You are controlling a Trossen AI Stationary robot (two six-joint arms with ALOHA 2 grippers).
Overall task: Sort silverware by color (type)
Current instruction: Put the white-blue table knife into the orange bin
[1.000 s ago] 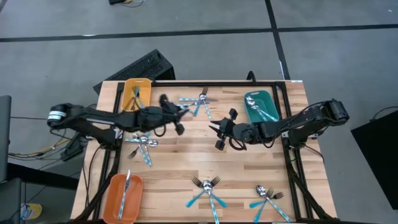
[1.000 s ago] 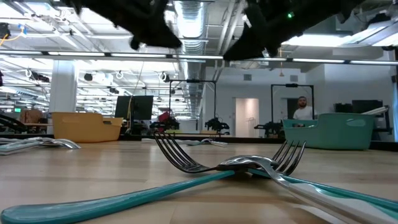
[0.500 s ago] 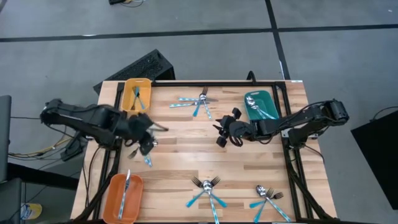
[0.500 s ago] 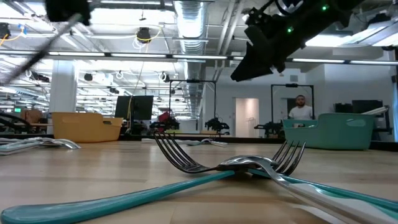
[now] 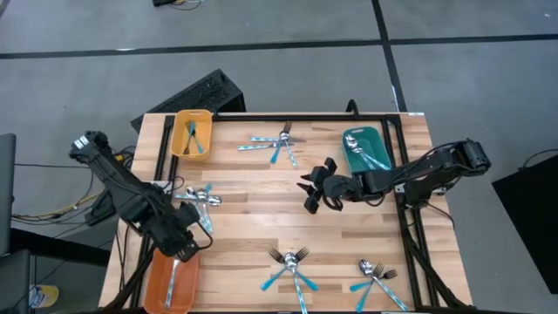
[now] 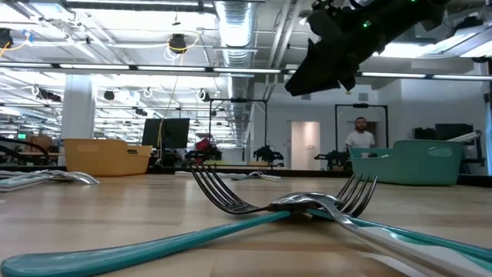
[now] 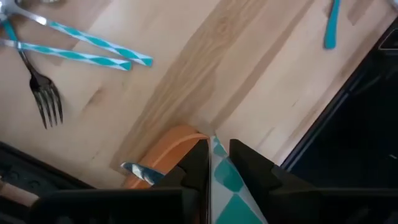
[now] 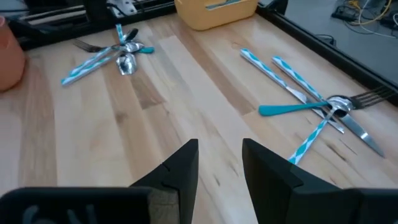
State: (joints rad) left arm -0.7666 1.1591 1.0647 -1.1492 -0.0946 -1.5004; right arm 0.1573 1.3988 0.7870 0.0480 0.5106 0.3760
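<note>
Left gripper [image 7: 210, 163] over orange tray [image 5: 159, 272], lower left of frame, jaws clamped on a knife [image 7: 225, 180]. Right gripper [image 8: 219, 160] mid-counter [image 5: 253, 218], jaws apart, holding nothing.

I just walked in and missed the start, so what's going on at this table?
A two-armed robot is sorting blue-handled silverware into coloured trays. The left gripper is over the orange tray at the table's near-left corner, clamped on a striped-handled piece; one knife lies in that tray. The right gripper hovers open and empty above the table's middle. The yellow tray and teal tray hold a few pieces. Four clusters of cutlery remain loose on the wooden table.
</note>
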